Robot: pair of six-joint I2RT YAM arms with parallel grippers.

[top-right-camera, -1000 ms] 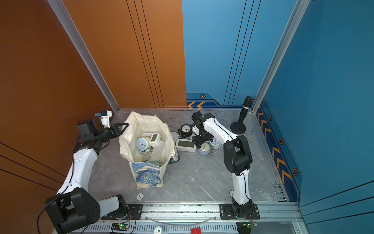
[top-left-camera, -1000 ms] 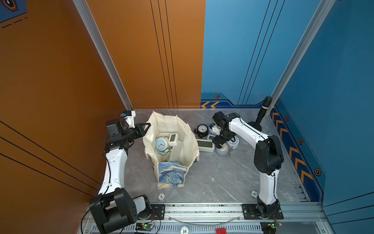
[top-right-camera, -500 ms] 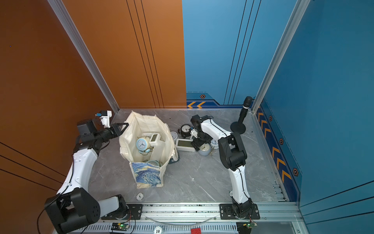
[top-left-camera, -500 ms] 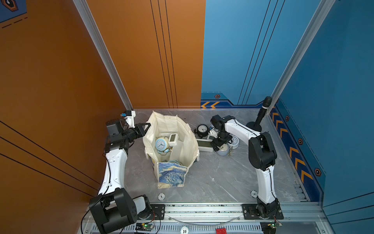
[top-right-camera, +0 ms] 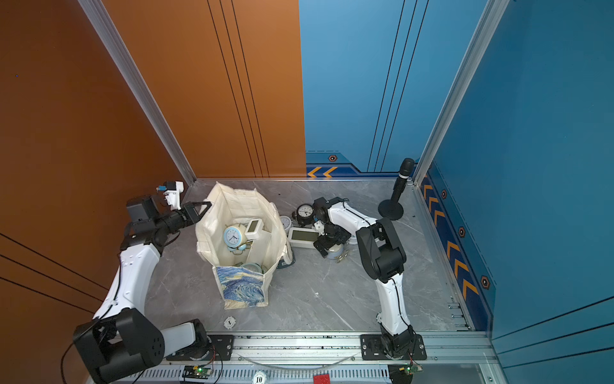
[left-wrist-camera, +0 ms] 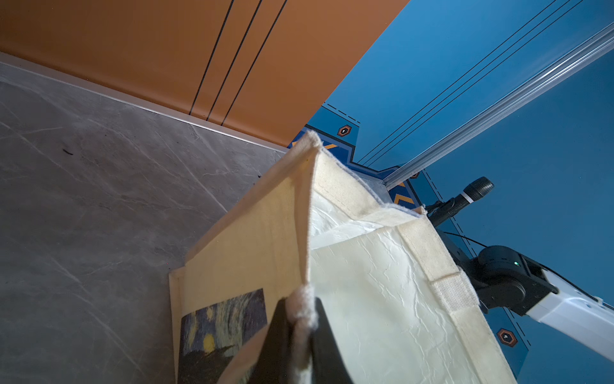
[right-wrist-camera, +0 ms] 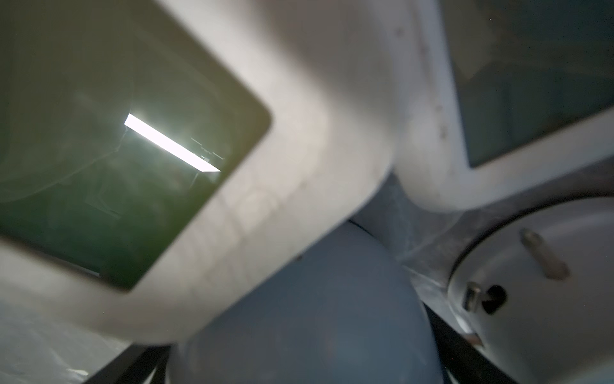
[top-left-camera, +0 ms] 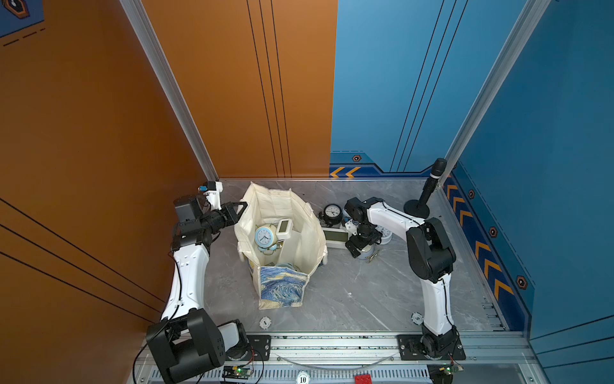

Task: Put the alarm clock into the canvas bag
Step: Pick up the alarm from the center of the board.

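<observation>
Left gripper (left-wrist-camera: 300,314) is clamping shut on the rim of the cream canvas bag with the swirling blue-and-yellow print (top-left-camera: 281,290), holding its mouth wide in both top views. Over on the grey marbled table (top-left-camera: 349,292), the right gripper (top-left-camera: 361,246) is hanging with fingers spread wide, straddling the round grey-blue alarm clock (top-left-camera: 365,256). The clock is lying outside the bag, just beside a white rectangular digital clock (top-left-camera: 336,236).

The grey table (top-left-camera: 349,299) holds the canvas bag (top-left-camera: 282,289), 2 round markers (top-left-camera: 265,321), a microphone stand (top-left-camera: 417,210) and perhaps 5 clocks (top-left-camera: 335,235).
</observation>
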